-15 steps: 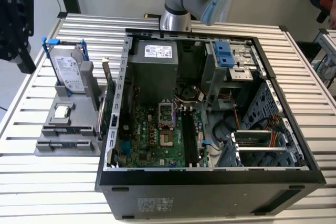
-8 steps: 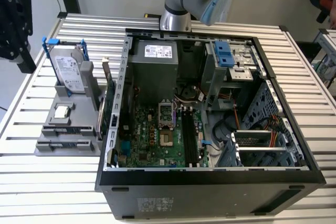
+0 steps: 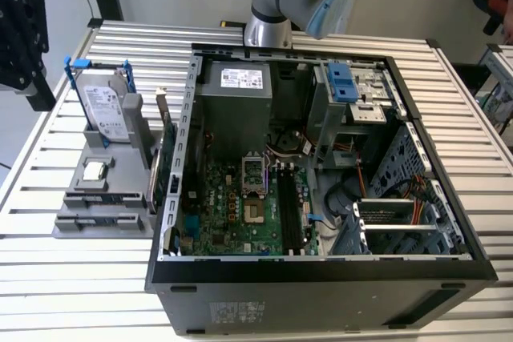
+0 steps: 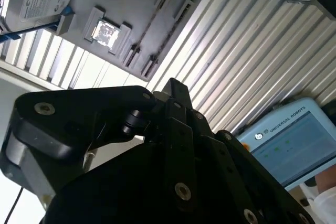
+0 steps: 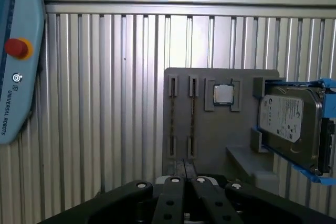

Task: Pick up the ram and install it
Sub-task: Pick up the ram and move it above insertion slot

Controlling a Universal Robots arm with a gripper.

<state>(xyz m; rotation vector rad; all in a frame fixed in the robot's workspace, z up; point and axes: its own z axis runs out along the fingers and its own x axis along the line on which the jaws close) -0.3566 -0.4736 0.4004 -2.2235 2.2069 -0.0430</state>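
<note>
In both wrist views my black gripper (image 5: 185, 170) (image 4: 172, 86) hangs well above the table. Its fingers are pressed together and nothing shows between them. Beneath it lies a grey holder tray (image 5: 210, 129) (image 3: 76, 226). A thin dark strip standing edge-on in one of the tray's long slots looks like the ram (image 5: 192, 116) (image 4: 149, 27). In the exterior view, the open computer case (image 3: 172, 266) lies on its side. The motherboard's dark memory slots (image 3: 288, 207) run beside the processor socket.
On the tray are a silver hard drive in a blue frame (image 3: 108, 110) (image 5: 289, 121) and a square processor chip (image 3: 94, 171) (image 5: 223, 94). A green card with a metal bracket (image 3: 163, 167) stands between tray and case. A teach pendant (image 5: 16, 56) lies on the slatted table (image 3: 48, 278).
</note>
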